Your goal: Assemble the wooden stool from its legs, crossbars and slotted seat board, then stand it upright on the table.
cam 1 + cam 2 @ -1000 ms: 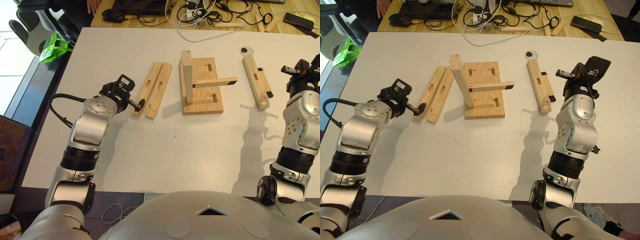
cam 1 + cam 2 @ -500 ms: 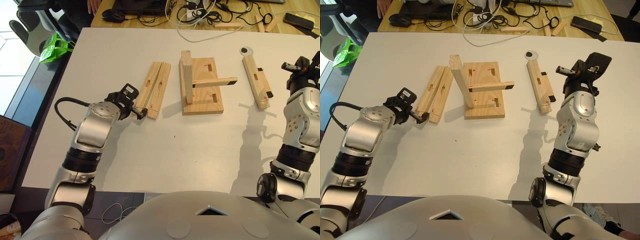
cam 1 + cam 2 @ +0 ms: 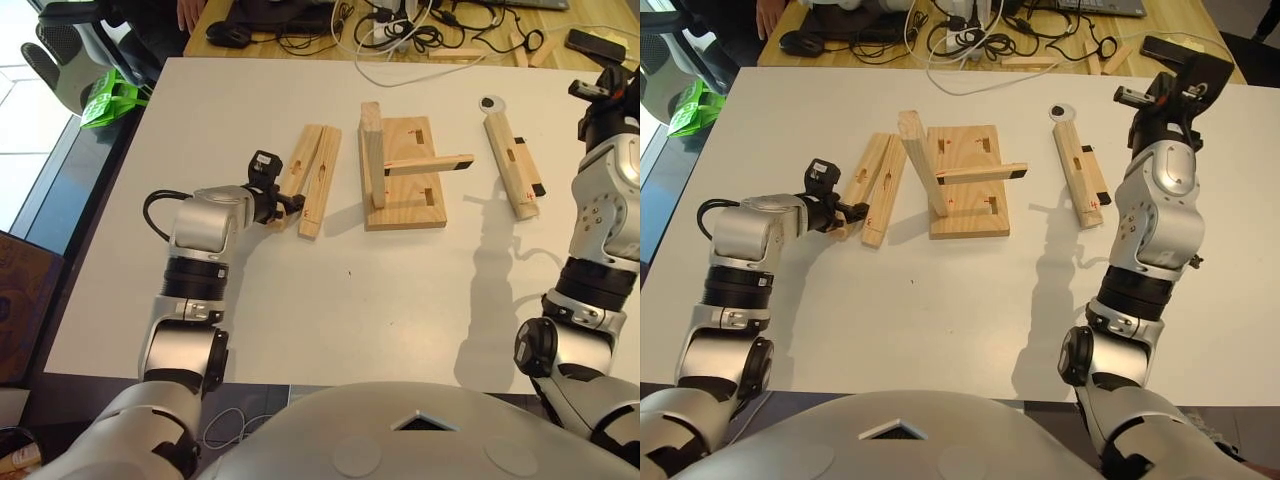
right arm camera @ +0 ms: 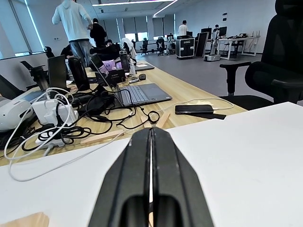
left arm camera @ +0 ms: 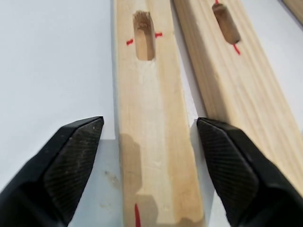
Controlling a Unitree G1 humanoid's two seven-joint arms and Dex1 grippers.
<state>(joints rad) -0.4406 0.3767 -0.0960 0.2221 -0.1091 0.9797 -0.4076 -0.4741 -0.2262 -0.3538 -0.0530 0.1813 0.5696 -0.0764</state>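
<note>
White table [image 3: 400, 300]: my left claw [image 5: 149, 127] gapes astride the near end of the leftmost leg [image 3: 295, 173] (its twin [image 3: 322, 180] alongside); toward the far edge, the seat board [image 3: 410, 205] bears an upright leg [image 3: 373, 150] and crossbar [image 3: 430, 163]; my right claw [image 4: 150, 132], clenched, hovers near the far right corner.

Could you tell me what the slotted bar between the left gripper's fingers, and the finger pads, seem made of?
Pale slotted stool leg: unfinished light wood, visible grain, rough fibres in its slot. Black finger pads: probably rubber or plastic, matte, fine cross-hatched texture.
</note>
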